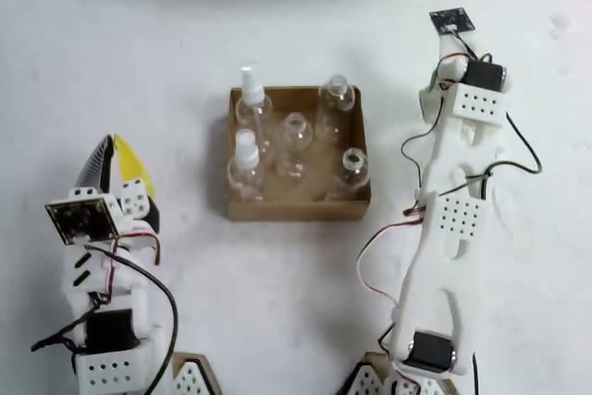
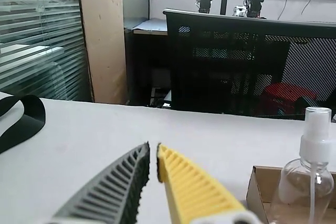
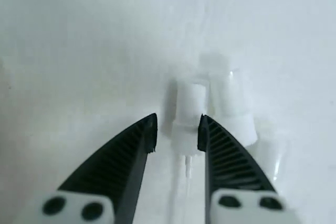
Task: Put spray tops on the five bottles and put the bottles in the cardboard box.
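Observation:
The cardboard box (image 1: 296,208) sits mid-table and holds five clear bottles. Two on its left side wear white spray tops (image 1: 250,80); the other three (image 1: 294,134) have bare necks. My right gripper (image 3: 177,129) is open low over the white table, its black fingers (image 3: 137,156) straddling a loose white spray top (image 3: 189,121); one finger touches it. A second loose top (image 3: 233,114) lies right beside it. My left gripper (image 1: 111,142) is shut and empty, left of the box. In the left wrist view a topped bottle (image 2: 310,177) stands to the right of that gripper (image 2: 153,153).
My right arm (image 1: 458,164) stretches along the right side of the table toward its far edge. Cables (image 1: 379,256) trail beside it. A black strap (image 2: 21,121) lies on the table off to the left gripper's side. A black mesh chair (image 2: 252,61) stands past the far edge.

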You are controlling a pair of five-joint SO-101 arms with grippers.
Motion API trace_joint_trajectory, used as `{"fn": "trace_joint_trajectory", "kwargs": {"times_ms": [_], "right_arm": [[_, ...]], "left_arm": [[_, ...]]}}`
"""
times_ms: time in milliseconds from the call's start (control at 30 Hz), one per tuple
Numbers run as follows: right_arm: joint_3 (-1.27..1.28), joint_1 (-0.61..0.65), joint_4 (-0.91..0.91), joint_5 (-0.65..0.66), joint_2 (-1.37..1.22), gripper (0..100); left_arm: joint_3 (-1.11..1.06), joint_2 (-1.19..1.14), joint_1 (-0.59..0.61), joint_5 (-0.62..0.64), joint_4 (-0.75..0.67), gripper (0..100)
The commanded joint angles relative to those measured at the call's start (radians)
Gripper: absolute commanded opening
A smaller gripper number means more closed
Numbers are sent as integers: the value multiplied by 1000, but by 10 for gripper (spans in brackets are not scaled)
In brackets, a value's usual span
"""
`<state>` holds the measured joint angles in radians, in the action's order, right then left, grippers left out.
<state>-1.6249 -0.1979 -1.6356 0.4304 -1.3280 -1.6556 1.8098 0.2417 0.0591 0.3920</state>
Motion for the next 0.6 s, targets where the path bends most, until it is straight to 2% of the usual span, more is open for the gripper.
{"fn": "trace_joint_trajectory", "kwargs": {"times_ms": [0, 367, 567], "right_arm": [[-41, -21, 16, 14, 4, 110], [-40, -13, 16, 17, 5, 109], [-25, 8, 10, 100, -7, 105]], "left_arm": [[18, 15, -12, -12, -32, 32], [18, 15, -12, -12, -34, 32], [18, 15, -12, -12, -34, 32]]}}
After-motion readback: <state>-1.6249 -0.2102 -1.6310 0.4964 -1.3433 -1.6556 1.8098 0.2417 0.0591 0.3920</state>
